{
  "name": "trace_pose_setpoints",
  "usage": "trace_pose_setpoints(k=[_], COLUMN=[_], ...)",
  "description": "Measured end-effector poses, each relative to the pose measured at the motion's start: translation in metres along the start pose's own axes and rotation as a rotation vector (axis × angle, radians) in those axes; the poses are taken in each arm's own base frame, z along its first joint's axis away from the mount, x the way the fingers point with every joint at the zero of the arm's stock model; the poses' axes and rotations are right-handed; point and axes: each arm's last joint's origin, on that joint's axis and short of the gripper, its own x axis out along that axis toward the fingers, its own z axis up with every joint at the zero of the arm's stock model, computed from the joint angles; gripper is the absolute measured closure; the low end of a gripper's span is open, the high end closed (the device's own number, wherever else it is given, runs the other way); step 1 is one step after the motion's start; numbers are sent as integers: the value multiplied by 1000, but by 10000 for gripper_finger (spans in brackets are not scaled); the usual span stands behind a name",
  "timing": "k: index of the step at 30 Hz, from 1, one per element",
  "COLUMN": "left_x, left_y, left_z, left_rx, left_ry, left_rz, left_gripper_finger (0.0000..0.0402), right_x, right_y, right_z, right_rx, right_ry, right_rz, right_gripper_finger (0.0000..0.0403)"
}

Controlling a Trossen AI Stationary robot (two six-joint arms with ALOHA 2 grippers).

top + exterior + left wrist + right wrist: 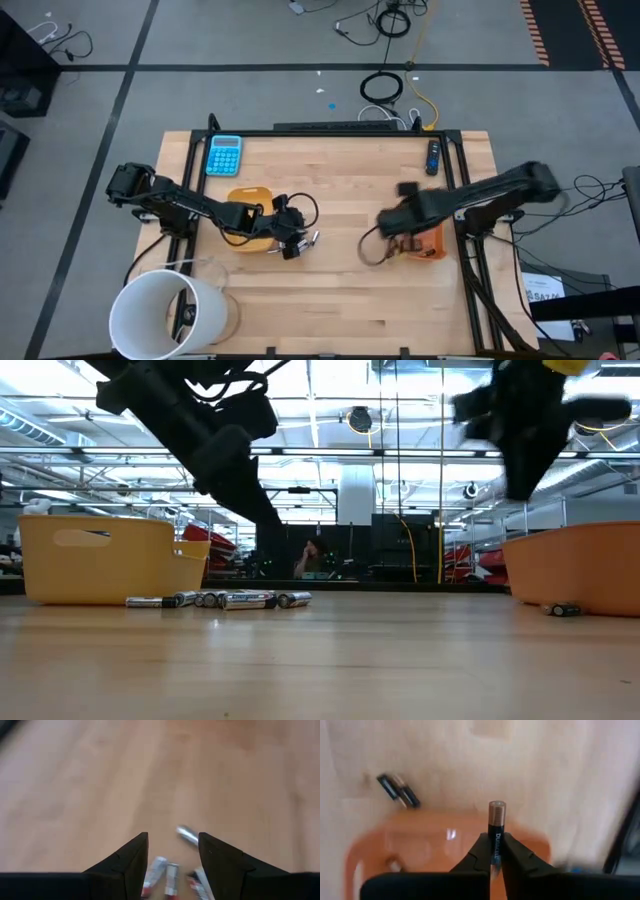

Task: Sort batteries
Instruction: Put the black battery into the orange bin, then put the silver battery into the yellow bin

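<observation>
Your right gripper (495, 851) clenched a black, copper-topped cylindrical battery (496, 827) above the orange plastic tray (420, 845) at lower centre (two dark ones lay beyond); your left gripper (172, 851) hung released over silvery batteries (188, 834).

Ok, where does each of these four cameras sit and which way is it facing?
High view: overhead, looking straight down on the table and both arms.
Low view: at tabletop height, looking level past the batteries into the room; both arms hang in from above.
Left wrist view: on the left arm, looking down past the open left gripper at batteries.
Right wrist view: on the right arm, above the orange tray; the right gripper pinches a battery.
Shared: high and low views both show both trays.
</observation>
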Motion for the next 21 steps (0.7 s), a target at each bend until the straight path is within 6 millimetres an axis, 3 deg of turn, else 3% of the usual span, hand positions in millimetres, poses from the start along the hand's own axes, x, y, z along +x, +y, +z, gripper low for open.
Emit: trace_pose_setpoints(k=[5, 10, 15, 21], left_x=[0, 0, 0, -7], left_y=[-3, -2, -2, 9], left_z=[-1, 0, -1, 26], left_rx=[4, 2, 26, -63], left_ry=[26, 19, 36, 76], left_rz=[-134, -97, -88, -61], left_gripper_finger=[217, 217, 203, 165], right_x=[-13, 12, 24, -5], right_y=[-10, -3, 2, -9], right_z=[-43, -68, -66, -41], right_rx=[282, 330, 350, 317], right_ry=[7, 6, -38, -345], right_rz=[54, 69, 102, -69], right_gripper_finger=[377, 314, 233, 212])
